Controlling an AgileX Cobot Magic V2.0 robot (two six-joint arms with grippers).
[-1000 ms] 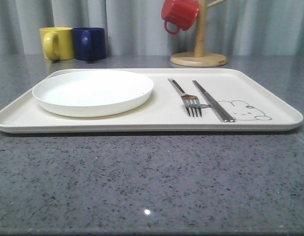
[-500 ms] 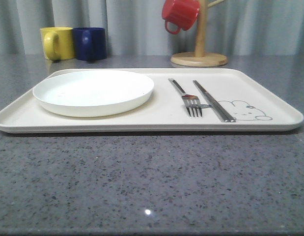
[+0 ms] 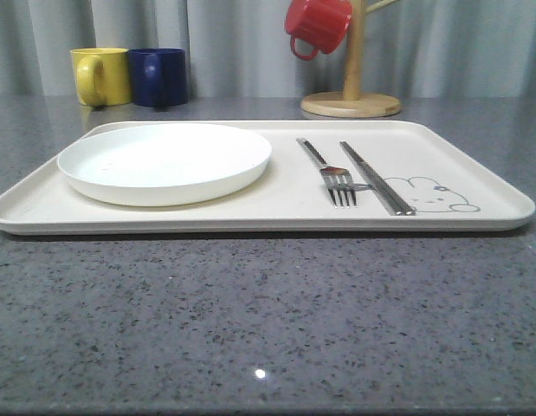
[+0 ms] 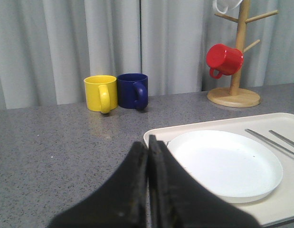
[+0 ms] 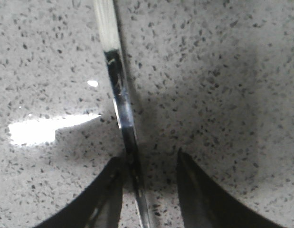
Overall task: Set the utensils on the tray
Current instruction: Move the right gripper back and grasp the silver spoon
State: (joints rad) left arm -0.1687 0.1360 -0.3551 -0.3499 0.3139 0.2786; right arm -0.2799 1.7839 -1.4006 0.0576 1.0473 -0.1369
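The cream tray (image 3: 475, 156) lies across the grey counter, its corner also in the left wrist view (image 4: 222, 121). On it sit the white plate (image 3: 164, 160) on the left, and the fork (image 3: 332, 173) and chopsticks (image 3: 376, 178) on the right by the rabbit drawing. My left gripper (image 4: 148, 145) is shut on nothing, held level well above the counter, away from the tray and plate (image 4: 227, 164). My right gripper (image 5: 149, 159) is open, low over the bare counter. A slim shiny metal handle (image 5: 119, 90), seemingly the spoon's, runs between its fingers, close to one of them; its head is out of view.
A yellow mug (image 3: 100, 75) and a blue mug (image 3: 158, 76) stand behind the tray at the back left. A red mug (image 3: 317, 26) hangs on a wooden mug tree (image 3: 351, 95) at the back right. A grey curtain closes off the back.
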